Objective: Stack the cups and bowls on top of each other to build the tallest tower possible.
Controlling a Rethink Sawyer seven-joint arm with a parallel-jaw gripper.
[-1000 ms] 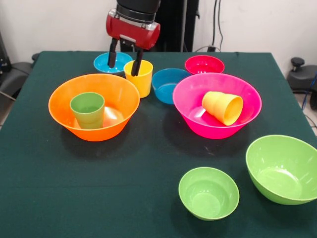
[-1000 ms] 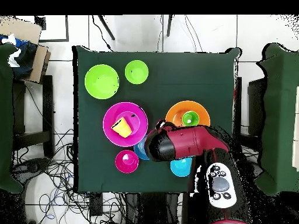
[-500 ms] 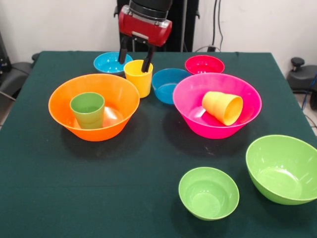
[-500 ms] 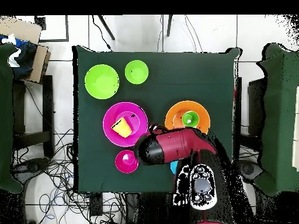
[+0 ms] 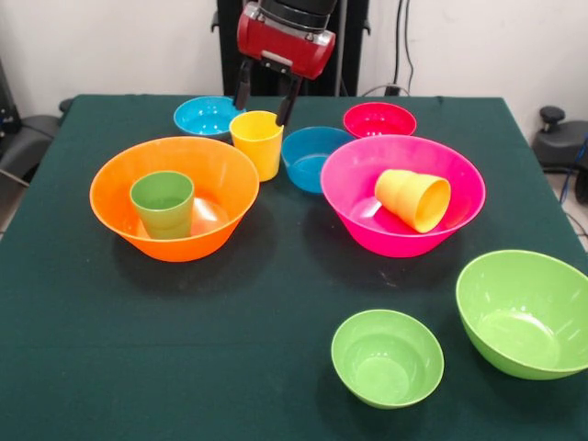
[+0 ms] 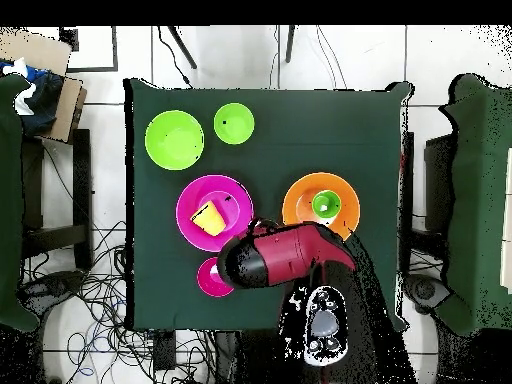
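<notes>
1. Table (image 5: 110, 367), dark green cloth: bears all 10 pieces; no tower begun.
2. Large orange bowl (image 5: 220, 170): green cup (image 5: 163, 204) upright inside it.
3. Large pink bowl (image 5: 349, 184): orange-yellow cup (image 5: 413, 199) on its side inside it.
4. Large lime bowl (image 5: 524, 312), near corner; small lime bowl (image 5: 387, 357) beside it. Both empty.
5. Darker blue bowl (image 5: 312, 156), light blue bowl (image 5: 204, 115), red-pink bowl (image 5: 379, 119): far row, single, unstacked.
6. Yellow cup (image 5: 257, 142): upright on the cloth between the 2 blue bowls, untouched.
7. Gripper (image 5: 266, 95): fingers parted, holding nothing.

Change: over the last second the gripper has kept its height by the yellow cup and shifted toward the darker blue bowl. It now hangs just above the cup's far rim, clear of it. Judgement: the cup was not taken; a fresh descent is needed before any stacking.
</notes>
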